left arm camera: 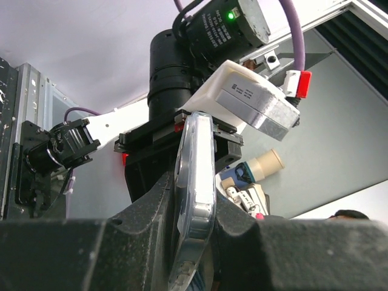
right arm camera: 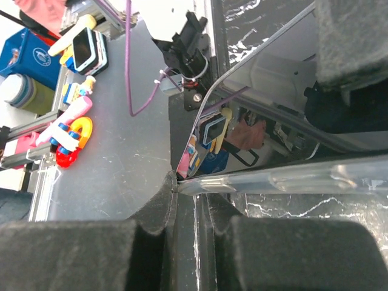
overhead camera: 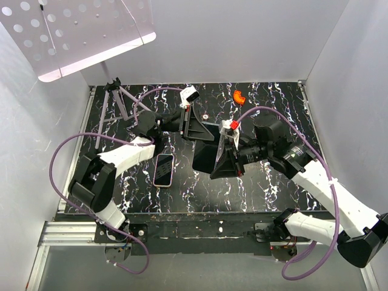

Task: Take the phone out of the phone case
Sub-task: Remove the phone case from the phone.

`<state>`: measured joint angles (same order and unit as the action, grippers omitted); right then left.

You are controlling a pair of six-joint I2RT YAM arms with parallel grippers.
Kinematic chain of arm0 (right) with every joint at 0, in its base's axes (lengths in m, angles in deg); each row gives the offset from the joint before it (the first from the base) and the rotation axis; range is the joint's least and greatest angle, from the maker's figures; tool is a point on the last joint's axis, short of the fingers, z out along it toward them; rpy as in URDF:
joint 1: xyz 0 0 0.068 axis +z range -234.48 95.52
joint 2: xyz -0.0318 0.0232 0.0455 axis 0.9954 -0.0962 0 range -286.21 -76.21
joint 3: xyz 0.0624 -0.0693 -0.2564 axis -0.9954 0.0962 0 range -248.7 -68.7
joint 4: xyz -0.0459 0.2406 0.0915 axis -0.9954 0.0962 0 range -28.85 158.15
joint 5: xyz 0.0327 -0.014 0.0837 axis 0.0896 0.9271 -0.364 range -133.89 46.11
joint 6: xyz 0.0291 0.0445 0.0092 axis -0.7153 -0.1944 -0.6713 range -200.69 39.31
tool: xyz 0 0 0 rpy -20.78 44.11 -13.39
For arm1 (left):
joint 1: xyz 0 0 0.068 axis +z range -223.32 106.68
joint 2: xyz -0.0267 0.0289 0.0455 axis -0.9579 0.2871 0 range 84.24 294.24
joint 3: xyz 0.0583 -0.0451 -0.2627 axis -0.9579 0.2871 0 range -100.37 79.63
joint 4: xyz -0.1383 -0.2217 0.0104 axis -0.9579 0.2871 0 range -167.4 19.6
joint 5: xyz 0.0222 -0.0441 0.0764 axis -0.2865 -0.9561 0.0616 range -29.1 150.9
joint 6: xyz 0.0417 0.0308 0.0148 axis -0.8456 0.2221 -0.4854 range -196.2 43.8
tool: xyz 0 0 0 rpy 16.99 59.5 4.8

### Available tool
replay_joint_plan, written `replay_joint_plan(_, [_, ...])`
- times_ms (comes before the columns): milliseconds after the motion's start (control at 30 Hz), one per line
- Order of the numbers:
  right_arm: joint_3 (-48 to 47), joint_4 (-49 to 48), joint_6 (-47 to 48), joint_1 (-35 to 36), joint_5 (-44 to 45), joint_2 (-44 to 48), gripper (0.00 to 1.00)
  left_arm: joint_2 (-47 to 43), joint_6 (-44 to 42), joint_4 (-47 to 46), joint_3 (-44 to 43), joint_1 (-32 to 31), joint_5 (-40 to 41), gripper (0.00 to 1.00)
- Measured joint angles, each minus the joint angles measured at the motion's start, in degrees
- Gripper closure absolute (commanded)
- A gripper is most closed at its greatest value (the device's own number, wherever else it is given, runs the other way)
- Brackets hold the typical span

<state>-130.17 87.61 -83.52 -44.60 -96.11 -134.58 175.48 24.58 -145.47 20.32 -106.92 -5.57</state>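
Your black marbled worktop (overhead camera: 267, 182) carries everything, and both arms reach in to meet just above its centre. The left tool (left arm camera: 194, 242) comes from 9 o'clock and the right tool (right arm camera: 185, 212) from 4 o'clock.

In the left wrist view the left tool's pads are nearly together on the lower rim of the clear phone case (left arm camera: 195, 176), which stands on edge between them; the right tool clamps the far end of that same case. In the right wrist view its jaws are just as narrow, with the transparent rim running into the slit between them; you can see the scene mirrored in the dark glossy face, so I judge the phone to be still inside.

Another phone (overhead camera: 163, 170) lies flat on the worktop at about 8 o'clock from the centre, screen up, well apart from both tools and touched by neither; a small orange piece (overhead camera: 239, 96) sits at 1 o'clock, out of the way.

So the main step is not done yet, with phone and case still together; what remains for you, as I read it, is to get the phone out of the case.
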Motion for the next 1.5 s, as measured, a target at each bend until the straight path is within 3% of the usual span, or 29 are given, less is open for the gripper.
replay_joint_plan(300, [-3.19, 7.8, 4.61, 0.11, 5.9, -2.91, 0.99, 5.88, 3.23, -6.14, -1.33, 0.24, -0.02, 1.0])
replay_joint_plan(700, [-5.44, 12.09, 12.31, 2.05, 17.44, -4.76, 0.99, 9.68, 5.81, -6.51, -2.58, 0.46, 1.7, 1.0])
replay_joint_plan(900, [0.98, 4.33, 9.92, 6.05, 37.51, -0.68, 0.98, 9.73, 6.84, -5.42, -2.16, 0.59, 4.68, 1.0])
replay_joint_plan(967, [3.52, 2.25, 6.43, 6.38, 40.61, 1.64, 0.87, 9.73, 6.82, -3.93, -1.03, 0.55, 6.82, 1.0])
replay_joint_plan(1067, [3.93, 2.47, -0.9, 6.75, 43.04, 4.2, 0.7, 8.81, 5.68, 2.4, 0.57, 1.33, 11.34, 1.0])
replay_joint_plan(1267, [2.99, 5.2, -17.68, 6.08, 45.24, 5.2, 0.46, 2.69, -6.97, 25.94, 1.88, 2.43, 15.34, 1.0])
replay_joint_plan(1400, [4.63, 7.54, -27.1, 5.44, 44.68, 9.09, 0.44, -3.8, -17.31, 39.76, 1.88, 2.82, 18.47, 1.0])
replay_joint_plan(1500, [5.11, 7.41, -33.07, 5.09, 41.88, 14.69, 0.55, -6.88, -21.73, 45.16, 2.01, 3.19, 21.07, 1.0])
